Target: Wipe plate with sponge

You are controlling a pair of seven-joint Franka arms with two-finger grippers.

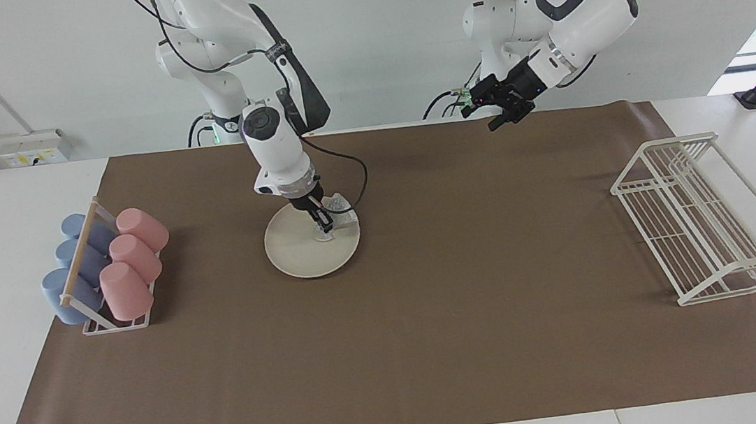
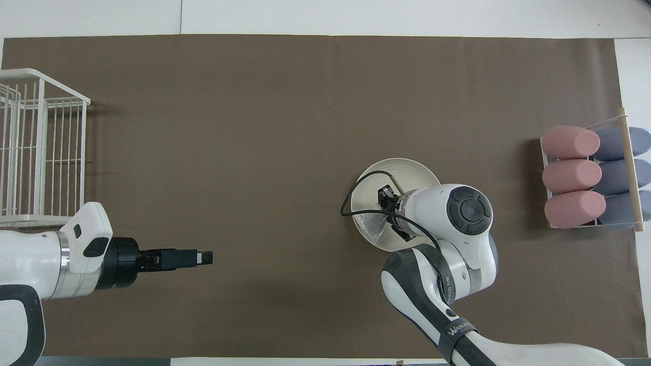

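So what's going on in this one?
The right arm's tool is shut on a small silvery-grey wad of shiny mesh, the sponge, and has it down on the round cream-white plate lying on the brown mat; contact looks made near the plate's middle. The left arm is moving, its tool open over the mat's edge by the robots. A rack of pink and blue cups and a white wire rack sit at opposite ends, untouched.

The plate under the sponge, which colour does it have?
The plate is plain cream-white, clearest in the facing view.
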